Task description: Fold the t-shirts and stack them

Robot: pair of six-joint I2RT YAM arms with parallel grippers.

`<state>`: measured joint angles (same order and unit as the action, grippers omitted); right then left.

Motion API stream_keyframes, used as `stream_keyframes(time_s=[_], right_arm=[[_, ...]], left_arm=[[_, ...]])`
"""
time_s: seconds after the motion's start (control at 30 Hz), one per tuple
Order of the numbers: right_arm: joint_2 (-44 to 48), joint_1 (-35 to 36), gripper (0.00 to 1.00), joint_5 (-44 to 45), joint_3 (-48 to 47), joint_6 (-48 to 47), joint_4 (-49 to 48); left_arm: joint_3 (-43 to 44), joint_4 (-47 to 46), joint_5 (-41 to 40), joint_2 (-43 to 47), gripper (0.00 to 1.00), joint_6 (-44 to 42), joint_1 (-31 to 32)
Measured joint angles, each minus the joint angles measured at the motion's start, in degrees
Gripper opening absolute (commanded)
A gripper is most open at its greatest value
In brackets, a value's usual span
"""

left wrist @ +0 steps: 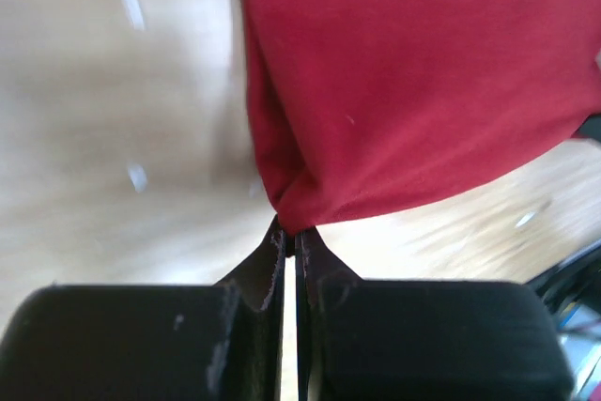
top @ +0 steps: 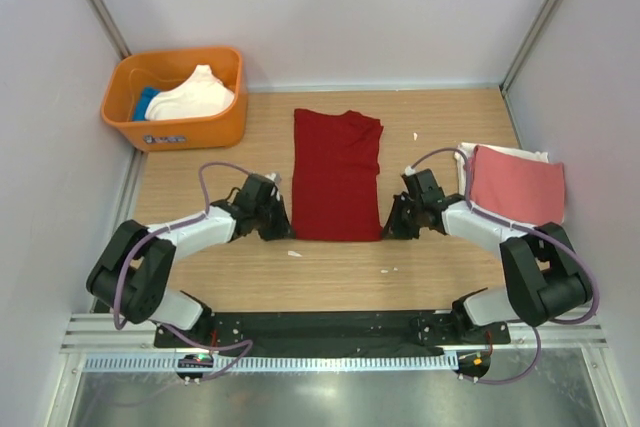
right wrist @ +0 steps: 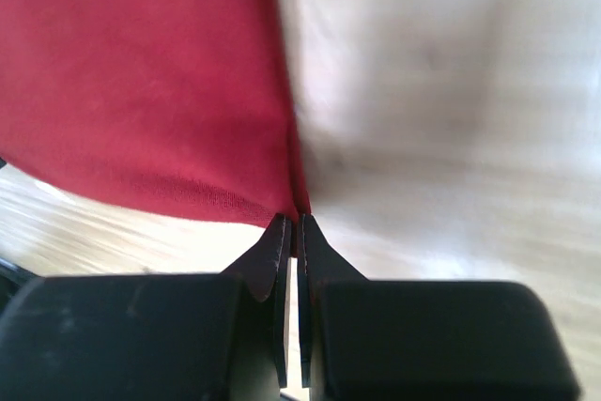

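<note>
pinching the left corner of the dark red t-shirt (top: 337, 175) in the left tool (left wrist: 291, 234), the right corner in the right tool (right wrist: 292, 223); lying flat on the table (top: 220, 272), right of the orange tub (top: 190, 133).

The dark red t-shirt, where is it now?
Top view: the dark red t-shirt lies mid-table, its near corners pinched by the left tool and right tool.

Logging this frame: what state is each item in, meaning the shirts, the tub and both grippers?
dark red t-shirt: folded into a long strip, lying flat, near corners pinched.
left gripper: shut on its near-left corner.
right gripper: shut on its near-right corner.
salmon-pink t-shirt: folded, lying on a white t-shirt.
orange tub: holds an unfolded cream shirt and a blue shirt.
</note>
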<state>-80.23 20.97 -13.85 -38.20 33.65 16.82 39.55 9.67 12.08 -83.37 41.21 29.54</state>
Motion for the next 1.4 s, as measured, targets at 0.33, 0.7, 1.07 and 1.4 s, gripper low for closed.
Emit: stream_keyframes(time_s=[0.33, 0.7, 1.07, 1.4], right_arm=[[11.0, 0.2, 0.01, -0.9, 4.7, 0.3, 3.3], [30.8, 1.1, 0.01, -1.8, 6.1, 1.3, 13.9], [37.2, 1.4, 0.01, -0.6, -5.0, 1.0, 22.0], [28.6, 1.4, 0.01, 4.2, -11.6, -1.0, 21.3]], left_arm=[[-5.1, 0.3, -2.1, 9.0, 0.00, 3.2, 8.0], [-6.5, 7.9, -8.8, 24.3, 0.00, 8.6, 20.0], [-0.6, 16.4, -13.5, 34.2, 0.00, 11.3, 23.4], [7.5, 18.5, -16.7, 26.9, 0.00, 8.6, 22.9]])
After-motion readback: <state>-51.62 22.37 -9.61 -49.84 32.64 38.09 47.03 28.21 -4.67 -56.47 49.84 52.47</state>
